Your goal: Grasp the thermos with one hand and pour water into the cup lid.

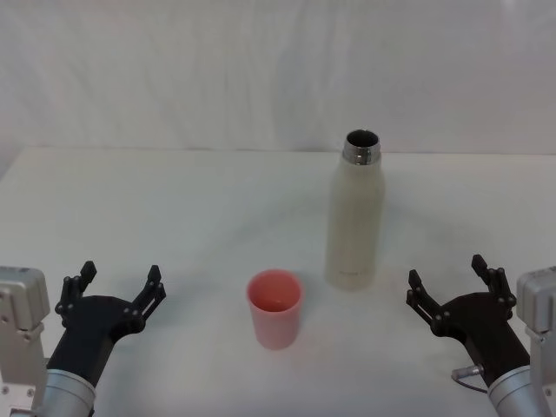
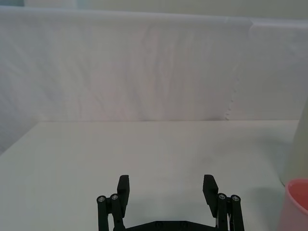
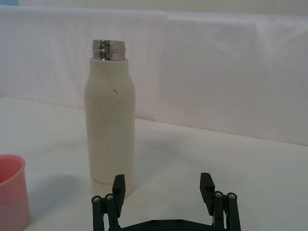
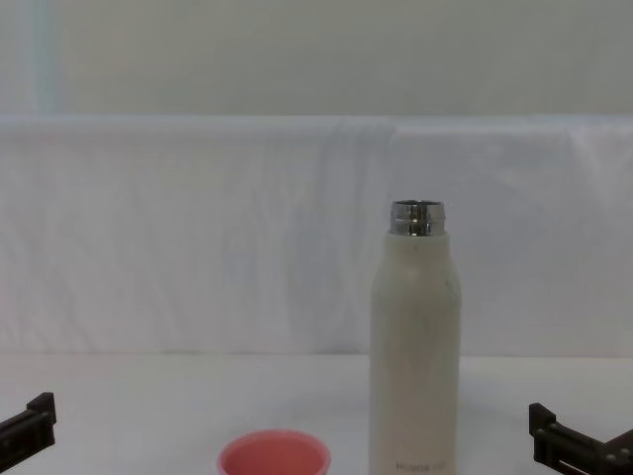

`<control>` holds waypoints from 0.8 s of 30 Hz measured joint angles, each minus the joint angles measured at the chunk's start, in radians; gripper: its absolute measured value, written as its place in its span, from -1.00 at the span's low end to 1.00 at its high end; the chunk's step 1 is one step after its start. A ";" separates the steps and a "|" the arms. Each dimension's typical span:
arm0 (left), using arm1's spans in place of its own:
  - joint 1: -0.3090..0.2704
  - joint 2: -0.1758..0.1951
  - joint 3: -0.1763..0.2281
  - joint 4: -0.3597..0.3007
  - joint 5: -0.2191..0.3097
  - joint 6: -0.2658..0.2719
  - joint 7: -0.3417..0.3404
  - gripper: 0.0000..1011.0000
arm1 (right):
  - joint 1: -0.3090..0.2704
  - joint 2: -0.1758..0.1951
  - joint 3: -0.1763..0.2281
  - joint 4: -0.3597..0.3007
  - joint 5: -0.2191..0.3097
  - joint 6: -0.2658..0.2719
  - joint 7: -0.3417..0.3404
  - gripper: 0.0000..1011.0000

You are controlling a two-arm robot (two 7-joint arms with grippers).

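Note:
The thermos [image 1: 354, 217] is a tall cream-white bottle with an open steel neck, upright right of the table's middle; it also shows in the right wrist view [image 3: 110, 120] and chest view [image 4: 415, 346]. The pink cup lid [image 1: 275, 307] stands upright in front of it, a little to its left, apart from it, and shows too as the cup lid [image 4: 274, 457] and the cup lid [image 3: 10, 190]. My right gripper [image 1: 446, 278] is open near the front right, just right of the thermos and short of it. My left gripper [image 1: 121, 276] is open at the front left, holding nothing.
A white table [image 1: 174, 208] runs back to a white cloth backdrop [image 1: 261, 69]. Bare table surface lies between the grippers and around both objects. The table's left edge shows at the far left.

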 joint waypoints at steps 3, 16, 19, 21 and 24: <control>0.000 0.000 0.000 0.000 0.000 0.000 0.000 0.98 | 0.000 0.000 0.000 0.000 0.000 0.000 0.000 0.98; 0.000 0.000 0.000 0.000 0.000 0.000 0.000 0.98 | 0.000 0.000 0.000 0.000 0.000 0.000 0.000 0.98; 0.000 0.000 0.000 0.000 0.000 0.000 0.000 0.98 | 0.000 0.000 0.000 0.000 0.000 0.000 0.000 0.98; 0.000 0.000 0.000 0.000 0.000 0.000 0.000 0.98 | 0.000 0.000 0.000 0.000 0.000 0.000 0.000 0.98; 0.000 0.000 0.000 0.000 0.000 0.000 0.000 0.98 | 0.000 0.000 0.000 0.000 0.000 0.000 0.000 0.98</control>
